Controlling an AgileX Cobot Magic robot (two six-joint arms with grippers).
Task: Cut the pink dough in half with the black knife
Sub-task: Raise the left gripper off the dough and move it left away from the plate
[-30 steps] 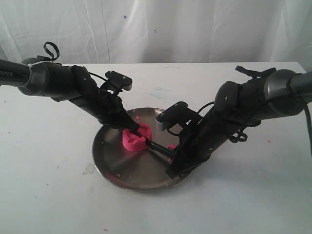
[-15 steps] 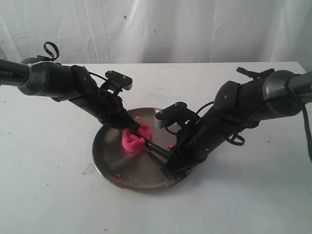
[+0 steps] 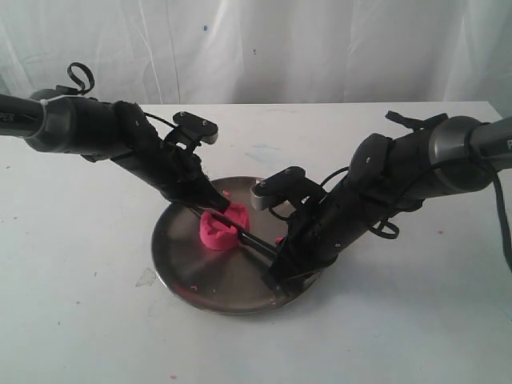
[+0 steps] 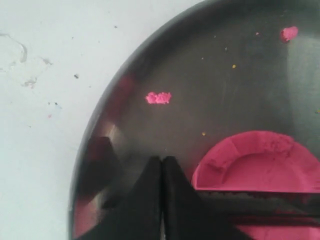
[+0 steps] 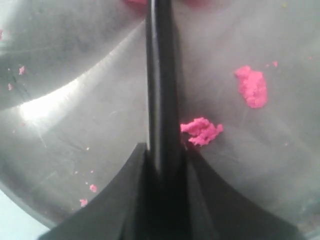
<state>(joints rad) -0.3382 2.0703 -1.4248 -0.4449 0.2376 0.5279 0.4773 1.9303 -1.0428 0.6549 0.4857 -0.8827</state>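
The pink dough (image 3: pixel 218 234) sits on the steel plate (image 3: pixel 182 270), left of its middle. Across its top lies the black knife (image 3: pixel 256 242), pressed into it. In the left wrist view the blade (image 4: pixel 260 202) splits the dough (image 4: pixel 260 162) along a straight line. My left gripper (image 3: pixel 213 206) is shut, fingertips together (image 4: pixel 161 161), lifting off the blade's far end beside the dough. My right gripper (image 3: pixel 276 260) is shut on the knife's handle (image 5: pixel 160 75), which runs out between its fingers (image 5: pixel 162 150) over the plate (image 5: pixel 75 100).
Small pink crumbs (image 5: pixel 201 131) lie on the plate near the handle, and another (image 4: pixel 158 97) lies beyond the dough. The plate stands on a white table (image 3: pixel 80 320) with a white curtain behind.
Both arms have shifted only slightly; the right gripper edged a little left along the plate. The knife stays across the dough.
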